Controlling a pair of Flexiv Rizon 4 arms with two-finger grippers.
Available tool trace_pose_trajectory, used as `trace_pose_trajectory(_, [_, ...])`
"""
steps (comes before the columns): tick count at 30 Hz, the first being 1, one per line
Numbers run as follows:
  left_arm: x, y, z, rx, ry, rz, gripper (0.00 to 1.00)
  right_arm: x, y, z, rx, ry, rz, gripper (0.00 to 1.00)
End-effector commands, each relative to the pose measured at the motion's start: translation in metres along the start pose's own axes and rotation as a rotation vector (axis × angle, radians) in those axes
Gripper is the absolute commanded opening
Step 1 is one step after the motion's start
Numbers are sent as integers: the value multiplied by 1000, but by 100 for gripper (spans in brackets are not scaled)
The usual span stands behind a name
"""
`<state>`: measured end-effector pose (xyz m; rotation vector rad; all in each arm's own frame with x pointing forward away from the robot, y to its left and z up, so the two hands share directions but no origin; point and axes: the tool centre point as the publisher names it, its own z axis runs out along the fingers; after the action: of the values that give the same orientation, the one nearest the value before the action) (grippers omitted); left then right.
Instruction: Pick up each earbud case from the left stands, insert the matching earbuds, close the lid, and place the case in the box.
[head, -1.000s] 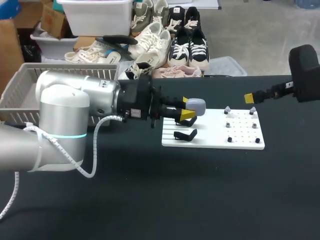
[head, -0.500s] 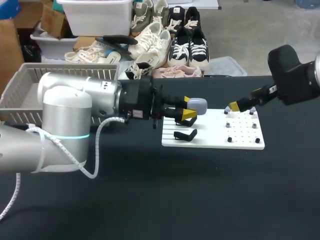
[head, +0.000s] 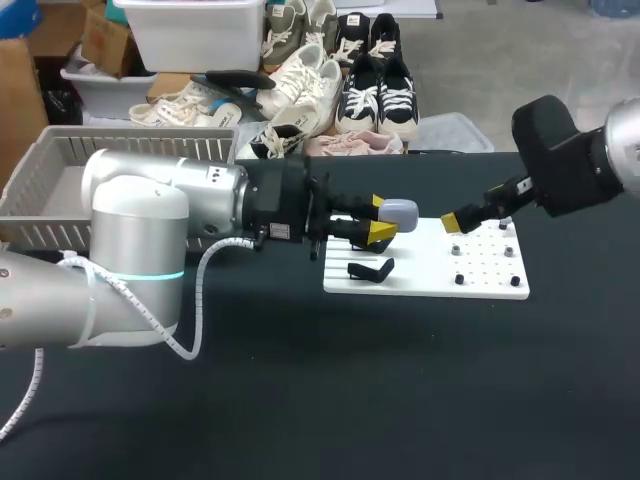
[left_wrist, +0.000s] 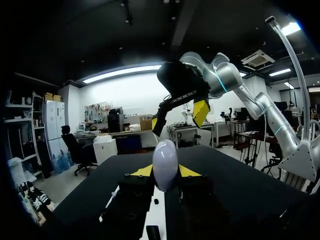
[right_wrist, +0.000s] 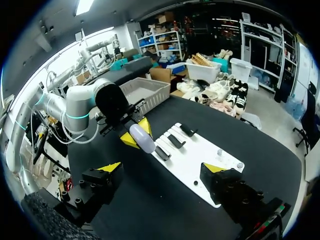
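Note:
A pale lavender earbud case (head: 398, 212) hangs just above the left end of the white stand board (head: 430, 268), and my left gripper (head: 381, 226) is shut on it. In the left wrist view the case (left_wrist: 165, 164) sits upright between the yellow fingertips (left_wrist: 142, 171). One black stand (head: 370, 269) on the board is bare. Another lies partly hidden under the left gripper. Small earbuds (head: 456, 250) sit on pegs at the board's right half. My right gripper (head: 455, 220) hovers open over those pegs, a short way right of the case. In the right wrist view its fingers (right_wrist: 110, 168) stand wide apart, with the case (right_wrist: 142, 138) ahead of them.
A grey slatted basket (head: 40, 190) stands at the table's back left, behind my left arm; the right wrist view shows the basket (right_wrist: 140, 89) beyond the board (right_wrist: 200, 155). The table's dark surface (head: 400, 400) stretches in front of the board.
My right arm has swung in from the right edge and now has its gripper over the board's earbud pegs, near the case. The left gripper has kept its hold, edging slightly right.

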<state>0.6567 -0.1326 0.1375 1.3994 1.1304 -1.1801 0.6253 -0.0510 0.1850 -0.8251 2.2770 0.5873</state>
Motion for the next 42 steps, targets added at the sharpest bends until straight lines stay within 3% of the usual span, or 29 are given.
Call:
trace_pose_trajectory(1, [1,3,1,7,-1,0,0,-4,11,5,19,7,-2,100])
trace_pose_trajectory(8, [1,3,1,7,-1,0,0,-8,21,21,-5,27,-17,100])
trace_pose_trajectory(22, [1,3,1,7,-1,0,0,-15,13,46,-3,65,3,100])
trace_pose_trajectory(42, [1,3,1,7,-1,0,0,-18,2,59,19,95,35,100])
